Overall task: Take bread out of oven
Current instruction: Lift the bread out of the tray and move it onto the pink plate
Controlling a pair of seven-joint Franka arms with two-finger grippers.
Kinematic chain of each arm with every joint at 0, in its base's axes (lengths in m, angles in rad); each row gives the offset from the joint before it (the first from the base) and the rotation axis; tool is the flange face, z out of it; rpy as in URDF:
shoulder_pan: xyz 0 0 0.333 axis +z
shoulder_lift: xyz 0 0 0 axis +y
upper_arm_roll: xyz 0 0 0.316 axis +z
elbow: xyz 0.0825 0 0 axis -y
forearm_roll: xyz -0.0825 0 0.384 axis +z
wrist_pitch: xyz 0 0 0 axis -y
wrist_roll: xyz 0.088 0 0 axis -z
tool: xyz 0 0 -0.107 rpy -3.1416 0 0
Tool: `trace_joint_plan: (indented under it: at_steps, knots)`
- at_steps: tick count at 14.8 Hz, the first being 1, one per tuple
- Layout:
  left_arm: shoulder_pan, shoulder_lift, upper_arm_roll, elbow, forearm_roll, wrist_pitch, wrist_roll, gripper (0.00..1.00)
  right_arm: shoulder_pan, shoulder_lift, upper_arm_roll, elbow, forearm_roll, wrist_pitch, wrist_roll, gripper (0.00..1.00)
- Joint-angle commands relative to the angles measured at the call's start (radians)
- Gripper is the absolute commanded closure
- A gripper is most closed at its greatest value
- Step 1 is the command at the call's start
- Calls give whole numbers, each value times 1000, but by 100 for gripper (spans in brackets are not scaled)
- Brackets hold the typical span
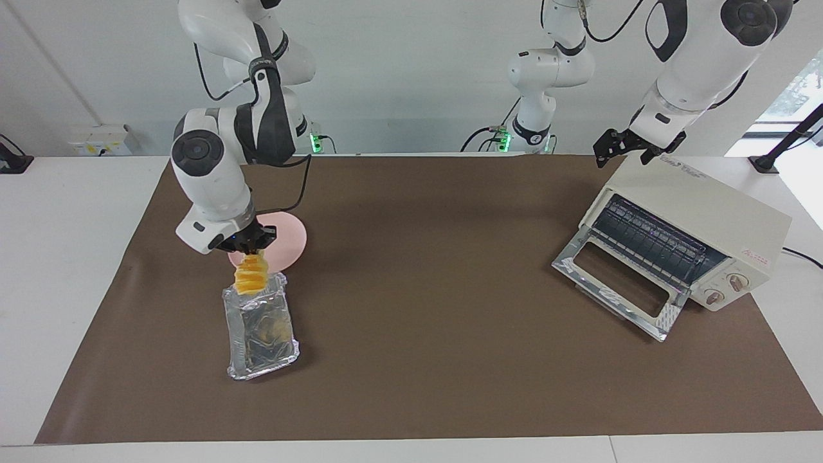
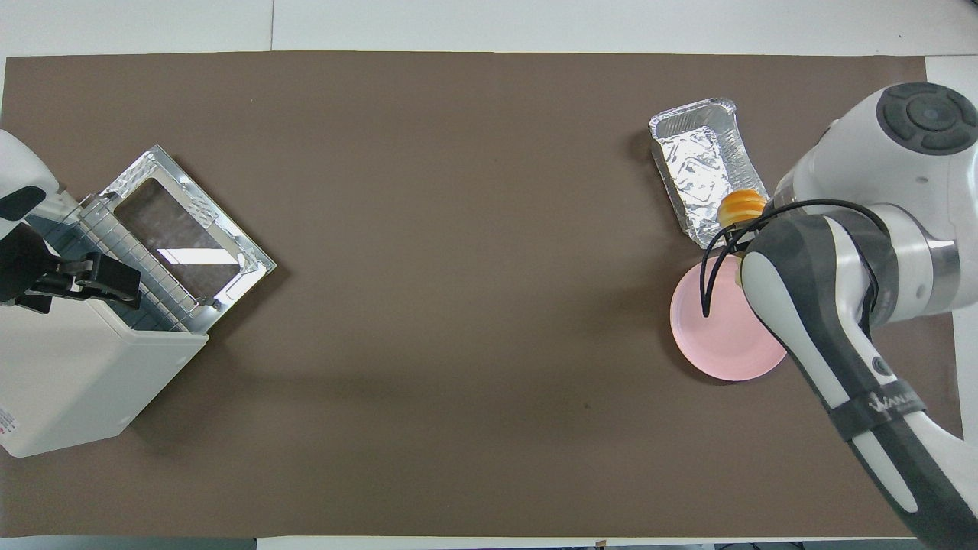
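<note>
The bread (image 1: pixel 251 279), a small golden ridged loaf, hangs level from my right gripper (image 1: pixel 251 253), which is shut on its top. It is in the air over the foil tray's end nearest the pink plate. From overhead only the bread's tip (image 2: pixel 740 207) shows past the right arm, and the gripper itself is hidden. The cream-white oven (image 1: pixel 701 212) stands at the left arm's end of the table with its glass door (image 1: pixel 617 283) dropped open and its wire rack bare. My left gripper (image 1: pixel 613 147) waits open over the oven's top corner.
A crinkled silver foil tray (image 1: pixel 260 331) lies on the brown mat with nothing in it. The round pink plate (image 1: pixel 287 244) sits just nearer the robots than the tray. The oven's open door juts out toward the mat's middle.
</note>
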Motion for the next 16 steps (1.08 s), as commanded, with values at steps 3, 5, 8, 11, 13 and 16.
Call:
trace_joint_plan:
  at_steps: [3, 5, 8, 11, 13, 16]
  knots:
    - [2, -17, 3, -9, 1, 10, -2, 0, -37, -298, 10, -469, 42, 278, 26, 100]
    - [2, -17, 1, -9, 1, 10, -2, 0, -40, -338, 10, -572, 63, 378, 26, 100]
    - [2, -17, 3, -9, 1, 10, -4, 0, -41, -335, 10, -647, 63, 505, 24, 100]
    - [2, -17, 3, -9, 1, 10, -2, 0, -35, -271, 10, -650, 63, 591, 26, 100]
    - [2, -17, 3, -9, 1, 10, -2, 0, -38, -249, 10, -650, 63, 626, 24, 100]
    - [2, -17, 1, -9, 1, 10, -4, 0, -38, -249, 10, -649, 63, 619, 26, 100]
